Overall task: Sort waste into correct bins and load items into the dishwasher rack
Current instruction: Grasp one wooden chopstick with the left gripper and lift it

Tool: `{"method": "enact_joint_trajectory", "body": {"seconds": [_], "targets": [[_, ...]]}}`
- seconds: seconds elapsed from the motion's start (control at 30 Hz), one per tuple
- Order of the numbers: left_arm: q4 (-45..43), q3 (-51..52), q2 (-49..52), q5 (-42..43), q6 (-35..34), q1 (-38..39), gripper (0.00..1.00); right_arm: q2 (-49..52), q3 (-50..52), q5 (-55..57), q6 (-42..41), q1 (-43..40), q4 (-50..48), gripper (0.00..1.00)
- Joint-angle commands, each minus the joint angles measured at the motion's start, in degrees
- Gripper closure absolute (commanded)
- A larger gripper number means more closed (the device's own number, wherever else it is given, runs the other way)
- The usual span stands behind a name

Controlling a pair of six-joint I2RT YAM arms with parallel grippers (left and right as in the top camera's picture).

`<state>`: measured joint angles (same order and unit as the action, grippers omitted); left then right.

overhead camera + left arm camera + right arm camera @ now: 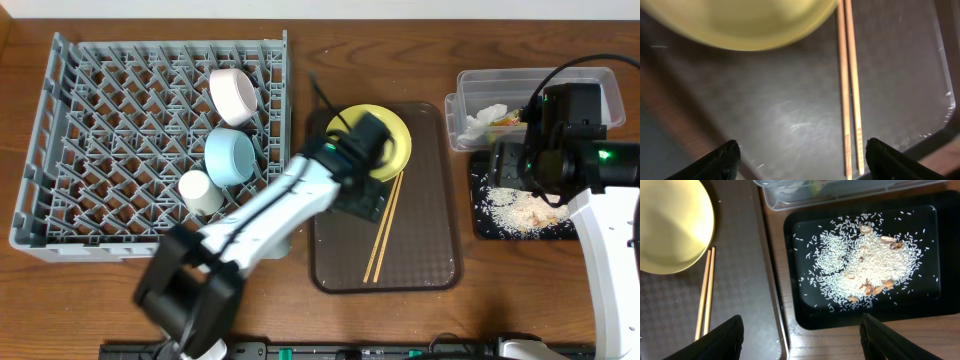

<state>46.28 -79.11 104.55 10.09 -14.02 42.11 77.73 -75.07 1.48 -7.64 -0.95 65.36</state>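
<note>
The grey dishwasher rack [100, 150] holds the pinkish-white bowl [233, 95], the light blue bowl [230, 157] and the white cup [201, 192]. The yellow plate [402, 135] and the chopsticks [383, 230] lie on the brown tray. My left gripper [362, 195] is open and empty, low over the tray just below the plate [740, 22], with the chopsticks [850, 90] between its fingers near the right one. My right gripper [520, 165] is open and empty above the black tray [800, 320], which holds the rice crumbs [860, 265]. The clear tub [470, 110] holds the white tissue [487, 120].
The brown serving tray [440, 240] lies between the rack and the bins; its right rim [775, 305] runs close to the black tray. The clear tub [840, 192] touches the black tray's far side. Bare wooden table [520, 290] shows in front.
</note>
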Motion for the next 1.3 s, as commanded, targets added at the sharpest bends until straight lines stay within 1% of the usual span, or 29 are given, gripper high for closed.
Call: {"method": "enact_joint_trajectory", "body": {"seconds": [0.0, 0.1, 0.23, 0.4, 0.5, 0.63, 0.73, 0.93, 0.97, 1.0, 1.03, 1.07, 1.1, 1.27], "targets": [[-0.37, 0.24, 3.72, -3.67, -4.44, 2.86, 0.18, -0.2, -1.01, 0.02, 0.0, -0.37, 0.26, 0.28], [-0.44, 0.24, 7.1, -7.21, -7.96, 5.07, 0.18, -0.2, -1.01, 0.02, 0.0, -0.37, 0.39, 0.28], [-1.7, 0.26, 10.21, -7.52, -7.98, 6.97, 0.2, -0.2, -1.01, 0.02, 0.0, -0.37, 0.39, 0.28], [-2.64, 0.26, 12.22, -9.92, -9.25, 8.02, 0.25, -0.2, -1.01, 0.02, 0.0, -0.37, 0.44, 0.28], [-3.17, 0.26, 12.74, -10.16, -9.27, 8.02, 0.3, -0.2, -1.01, 0.0, 0.0, -0.37, 0.46, 0.28], [-3.69, 0.28, 13.92, -10.14, -9.27, 8.28, 0.44, -0.2, -1.01, 0.02, 0.0, -0.37, 0.46, 0.28], [-3.72, 0.31, 15.19, -10.12, -9.27, 8.85, 0.51, -0.2, -1.01, 0.02, 0.02, -0.37, 0.44, 0.28], [-3.52, 0.31, 15.78, -10.12, -9.22, 10.32, 0.77, -0.2, -1.01, 0.02, 0.0, -0.37, 0.44, 0.28], [-3.41, 0.31, 15.78, -10.12, -9.22, 10.38, 0.81, -0.2, -1.01, 0.02, 0.0, -0.37, 0.44, 0.28], [-3.21, 0.31, 15.78, -10.12, -9.22, 10.38, 0.81, -0.2, -1.01, 0.02, 0.02, -0.37, 0.46, 0.28], [-2.93, 0.31, 15.78, -10.12, -9.22, 10.38, 0.88, -0.2, -1.01, 0.02, 0.02, -0.37, 0.46, 0.28], [-2.67, 0.31, 15.78, -10.12, -9.22, 10.36, 0.92, -0.2, -1.01, 0.02, 0.02, -0.37, 0.46, 0.28], [-2.32, 0.28, 15.76, -10.14, -9.2, 10.32, 0.94, -0.2, -1.01, 0.04, 0.02, -0.37, 0.46, 0.28], [-0.5, 0.24, 15.5, -10.16, -9.03, 10.32, 0.94, -0.2, -1.01, 0.04, 0.02, -0.37, 0.46, 0.28]]}}
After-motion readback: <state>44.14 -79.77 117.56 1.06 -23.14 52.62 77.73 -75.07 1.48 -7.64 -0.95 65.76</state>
